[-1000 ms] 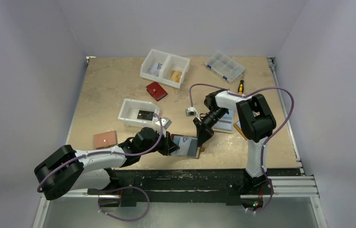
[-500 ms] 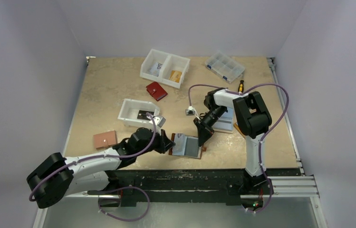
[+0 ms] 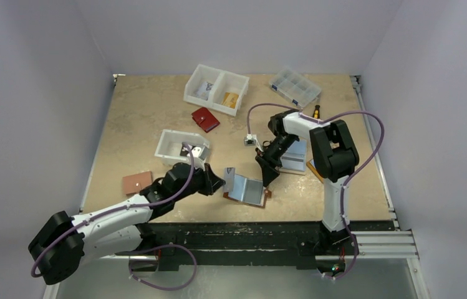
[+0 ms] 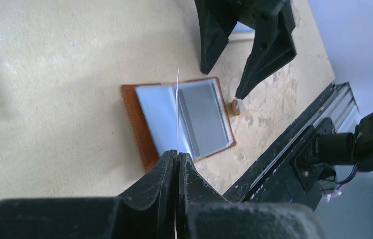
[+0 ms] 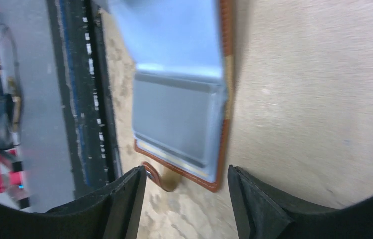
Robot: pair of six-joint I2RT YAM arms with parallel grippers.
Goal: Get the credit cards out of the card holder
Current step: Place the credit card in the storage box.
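The card holder [image 3: 247,189] lies open near the table's front edge, with a brown rim, light-blue inner panels and a small snap tab [image 4: 234,106]. My left gripper [image 3: 216,182] is shut on a thin credit card [image 3: 229,175], which stands on edge over the holder's left end. In the left wrist view the card [image 4: 178,112] shows as a fine line rising from my left gripper [image 4: 178,155] over the card holder [image 4: 147,129]. My right gripper [image 3: 267,172] hangs open at the holder's right end. In the right wrist view my right gripper [image 5: 186,179] holds nothing, with the card holder [image 5: 179,112] ahead of it.
A white bin [image 3: 171,151] holding a dark card sits behind the left arm. Further back are a two-compartment bin [image 3: 216,89], a red wallet [image 3: 205,119], a clear organizer [image 3: 293,86] and a screwdriver [image 3: 315,113]. A tan holder [image 3: 138,183] lies left. The black rail [image 3: 249,233] borders the front.
My right gripper has opened and let go of the holder's right end. My left gripper has risen a little with the card, now over the holder's left end and standing on edge.
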